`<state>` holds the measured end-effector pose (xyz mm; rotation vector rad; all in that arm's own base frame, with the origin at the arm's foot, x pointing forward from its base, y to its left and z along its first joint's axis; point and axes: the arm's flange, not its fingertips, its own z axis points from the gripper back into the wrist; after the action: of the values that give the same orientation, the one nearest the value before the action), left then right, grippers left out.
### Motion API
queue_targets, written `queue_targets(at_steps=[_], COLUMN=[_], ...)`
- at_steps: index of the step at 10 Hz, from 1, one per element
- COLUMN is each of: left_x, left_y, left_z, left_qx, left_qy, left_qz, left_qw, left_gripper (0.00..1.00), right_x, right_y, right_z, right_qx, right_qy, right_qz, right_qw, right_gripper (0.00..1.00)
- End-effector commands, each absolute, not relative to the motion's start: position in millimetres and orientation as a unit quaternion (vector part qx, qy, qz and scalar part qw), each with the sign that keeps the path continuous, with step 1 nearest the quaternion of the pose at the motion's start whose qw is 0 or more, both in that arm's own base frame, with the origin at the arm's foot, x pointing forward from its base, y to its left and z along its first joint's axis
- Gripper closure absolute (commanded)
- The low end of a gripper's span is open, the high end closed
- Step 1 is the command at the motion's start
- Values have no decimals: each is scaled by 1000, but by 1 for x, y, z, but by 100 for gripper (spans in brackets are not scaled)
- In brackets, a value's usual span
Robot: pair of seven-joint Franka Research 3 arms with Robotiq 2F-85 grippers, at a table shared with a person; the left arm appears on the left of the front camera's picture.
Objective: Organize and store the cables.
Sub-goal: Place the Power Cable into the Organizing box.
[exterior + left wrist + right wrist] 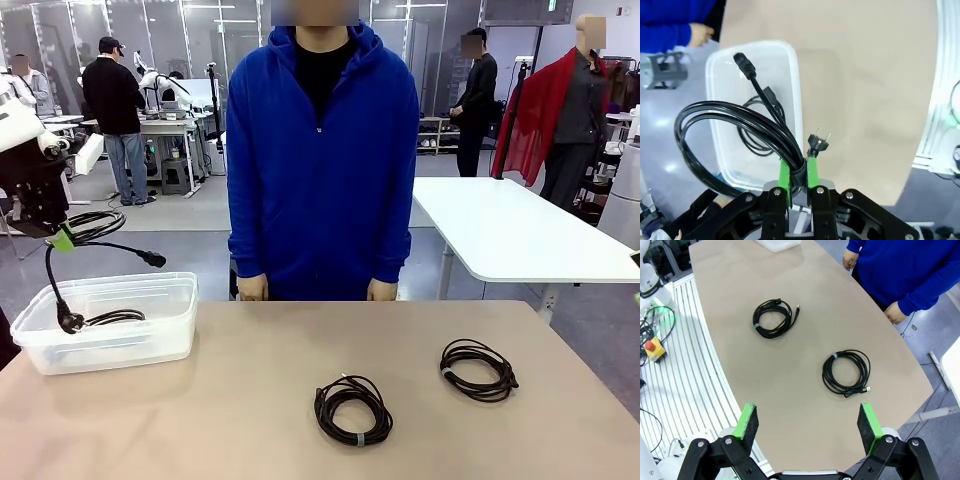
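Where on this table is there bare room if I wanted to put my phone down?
The tan table is bare between the clear plastic tub and the middle black cable coil, and along the far edge. It is crowded at the tub, where the left gripper holds another black coil overhead. There is less room around the right coil.

Left hand (798,171) is clamped on the bound section of a black cable coil (715,111), loop sticking out left. 1 connector end (742,61) reaches up over the clear bin (796,85). 2-pin plug (815,142) sits just right of the pads. Another thin cable (751,142) lies in the bin, on the tan bench (865,90). Blue sleeve (665,27) top left.
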<state>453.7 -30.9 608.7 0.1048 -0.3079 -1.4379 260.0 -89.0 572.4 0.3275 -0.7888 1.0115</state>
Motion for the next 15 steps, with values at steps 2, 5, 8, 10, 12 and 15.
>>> queue_targets(at_steps=[2,5,8,10,12,15], left_x=[454,454,469,511,527,566], left_y=[-31,-31,-32,-11,-4,18], left_z=[609,609,612,615,608,578], left_qx=[48,48,75,73,103,105], left_qy=[-140,-140,-123,-94,-97,-89], left_qz=[-656,-656,-673,-709,-724,-685], left_qw=[740,740,725,695,675,715], left_gripper=[84,84,84,84,84,84], right_x=[259,259,259,259,259,259], right_y=[-89,-89,-89,-89,-89,-89], right_z=[573,573,573,573,573,573], right_qx=[151,151,151,151,151,151], right_qy=[-367,-367,-367,-367,-367,-367], right_qz=[471,471,471,471,471,471], right_qw=[788,788,788,788,788,788], right_gripper=[0,0,0,0,0,0])
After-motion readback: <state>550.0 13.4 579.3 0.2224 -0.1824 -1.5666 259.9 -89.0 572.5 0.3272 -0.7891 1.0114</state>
